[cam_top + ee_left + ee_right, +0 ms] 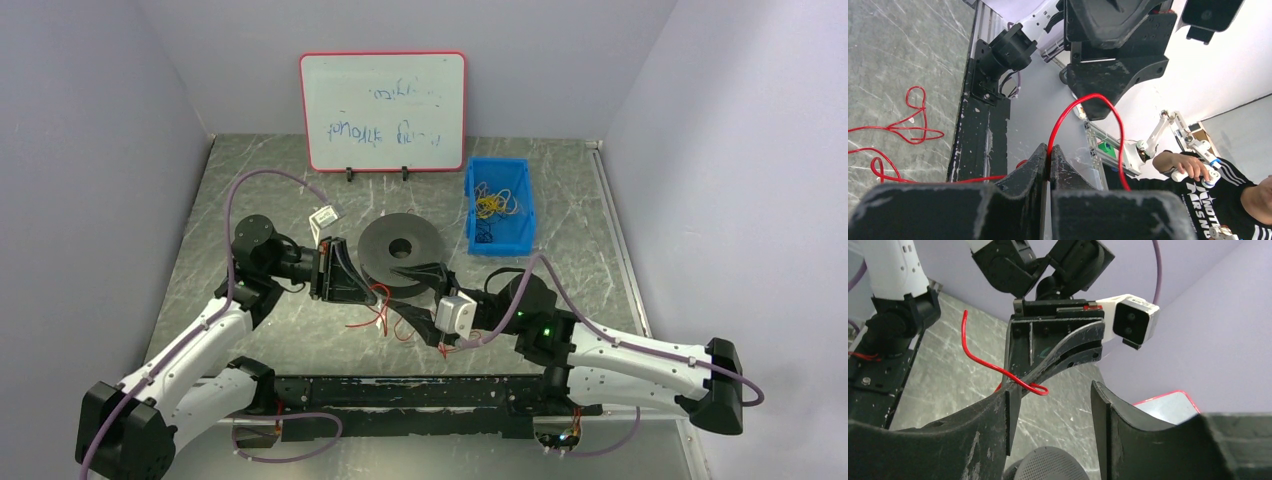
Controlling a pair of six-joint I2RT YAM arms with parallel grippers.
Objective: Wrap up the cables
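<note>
Left end effector (pixel 1049 150) pinches the cables (pixel 1089 95); right end effector (pixel 1050 390), spread, faces it closely. A surface (pixel 560 200) holding a black spool, a blue bin and a whiteboard extends beyond both, bounded by enclosure walls (pixel 100 150).

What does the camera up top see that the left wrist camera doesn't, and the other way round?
Only the top view shows the whiteboard, the blue bin and the black spool. Only the left wrist view shows a person in a black shirt, and, up close, the left gripper shut on the red wire. Both show loose red wire lying on the table.
</note>
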